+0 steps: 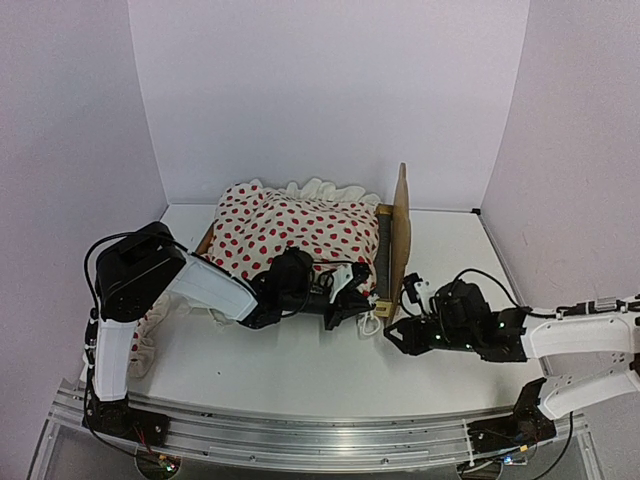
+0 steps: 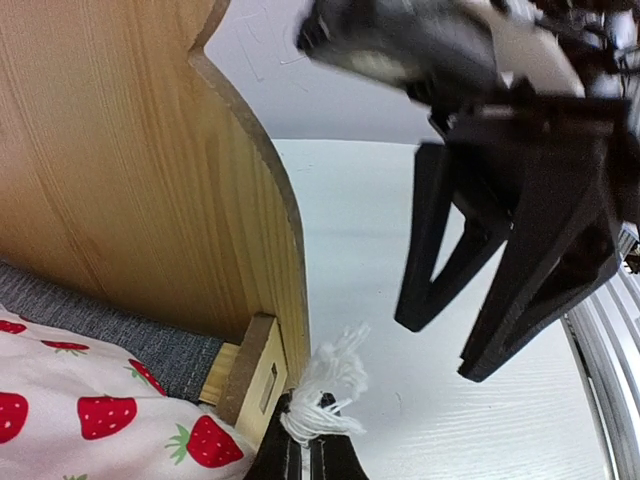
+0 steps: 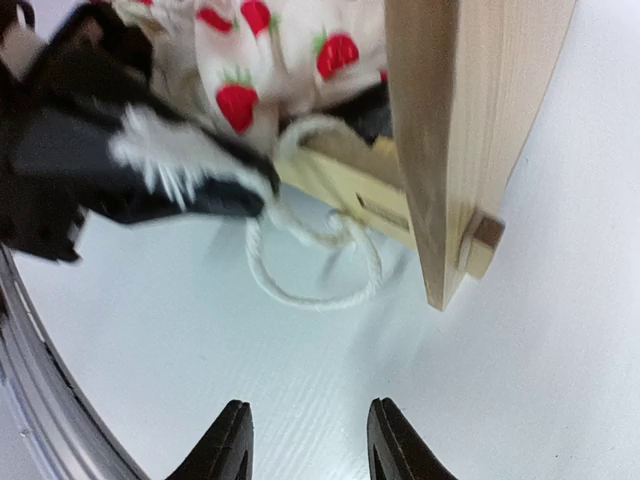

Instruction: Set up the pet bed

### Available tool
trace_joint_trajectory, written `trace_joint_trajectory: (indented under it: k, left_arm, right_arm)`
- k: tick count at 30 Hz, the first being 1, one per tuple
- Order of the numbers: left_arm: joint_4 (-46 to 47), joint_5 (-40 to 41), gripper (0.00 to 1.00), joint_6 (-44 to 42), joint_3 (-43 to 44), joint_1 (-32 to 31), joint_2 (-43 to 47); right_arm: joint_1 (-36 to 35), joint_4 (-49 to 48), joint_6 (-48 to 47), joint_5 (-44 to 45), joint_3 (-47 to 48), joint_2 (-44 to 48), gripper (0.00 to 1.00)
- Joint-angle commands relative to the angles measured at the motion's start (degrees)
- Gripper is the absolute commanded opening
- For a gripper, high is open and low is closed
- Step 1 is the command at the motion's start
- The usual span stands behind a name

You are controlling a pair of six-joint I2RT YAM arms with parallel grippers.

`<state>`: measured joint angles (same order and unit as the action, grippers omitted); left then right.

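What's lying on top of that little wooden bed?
A strawberry-print cloth covers the bed. Only a grey mattress strip shows by the headboard; the rest is hidden beneath.

A cream cloth printed with red strawberries is seen bunched in a mound, its ruffled white edge turned toward the rear wall. A white cord with a frayed end hangs in a loop from the left gripper, just beside the cloth. More red-spotted fabric is bunched at the table's left edge. An aluminium rail is fixed along the near edge.
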<state>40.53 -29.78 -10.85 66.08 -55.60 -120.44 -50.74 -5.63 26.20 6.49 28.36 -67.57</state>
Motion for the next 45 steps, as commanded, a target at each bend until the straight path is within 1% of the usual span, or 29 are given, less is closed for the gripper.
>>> trace_joint_trajectory:
  k: [1,4,7,10,13,16,18,20,24,27,32,33,34,38,40,41,43,45]
  left_arm:
    - [0.5,1.2,0.0,-0.3,2.5,1.5,2.9]
    - [0.1,1.4,0.0,-0.5,2.8,1.9,3.3]
    - [-0.1,1.4,0.0,-0.8,3.3,2.2,3.9]
    - [-0.1,1.2,0.0,-1.5,3.3,2.5,4.1]
    - [0.6,1.0,0.0,-1.9,3.1,2.6,4.3]
    - [1.1,0.9,0.0,-2.0,2.9,2.8,4.5]
    - [1.5,0.7,0.0,-1.9,2.7,3.0,4.6]
    - [1.7,0.5,0.0,-1.9,2.5,3.1,4.6]
    - [2.5,0.3,0.0,-1.7,2.1,3.2,4.6]
    - [2.8,0.0,0.0,-1.5,2.0,3.3,4.7]
    - [3.1,-0.2,0.0,-1.2,1.8,3.5,4.7]
    - [3.2,-0.2,0.0,-1.0,1.7,3.6,4.7]
    - [3.3,-0.3,0.0,-0.9,1.7,3.6,4.7]
    - [3.5,-0.3,0.0,-0.7,1.5,3.8,4.9]
    - [3.5,-0.2,0.0,-0.5,1.4,4.0,5.1]
    - [3.4,-0.3,0.0,-0.3,1.4,4.2,5.4]
    - [2.8,-0.5,0.0,0.2,1.8,4.6,6.0]
    - [0.9,-1.9,0.0,0.4,2.8,5.2,7.5]
  right_arm:
    - [-4.0,-14.0,-3.2,4.0,-6.3,-2.9,0.39]
    - [-7.3,-22.2,-7.1,9.4,-8.4,-8.7,0.4]
    - [-8.9,-35.0,-7.9,13.2,-10.1,-15.9,0.41]
    - [-10.6,-44.6,-8.8,18.1,-8.7,-25.2,0.42]
    - [-11.8,-51.1,-8.6,24.5,-6.5,-32.7,0.42]
    - [-12.0,-59.2,-7.7,30.1,-5.6,-39.1,0.44]
    - [-12.0,-64.9,-7.8,32.2,-5.0,-43.1,0.45]
    - [-12.0,-66.7,-7.8,33.0,-3.2,-46.0,0.46]
    - [-12.0,-67.0,-5.6,35.9,0.9,-51.4,0.47]
    - [-12.0,-67.2,-5.8,36.8,3.6,-53.7,0.48]
    - [-12.0,-67.2,-4.4,41.9,5.5,-56.2,0.47]
    - [-12.0,-67.2,-4.3,42.9,5.6,-56.6,0.44]
    - [-12.0,-67.2,-4.2,43.6,5.8,-56.9,0.4]
    - [-12.0,-67.2,-3.7,45.1,5.8,-57.6,0.12]
    - [-12.0,-67.2,-3.4,44.5,4.7,-56.9,0.02]
    - [-12.0,-67.3,-3.3,43.8,3.9,-56.0,0.0]
    - [-12.1,-66.8,-2.8,41.7,0.8,-53.1,0.0]
    - [-12.3,-63.9,-0.8,39.4,-2.4,-49.2,0.0]
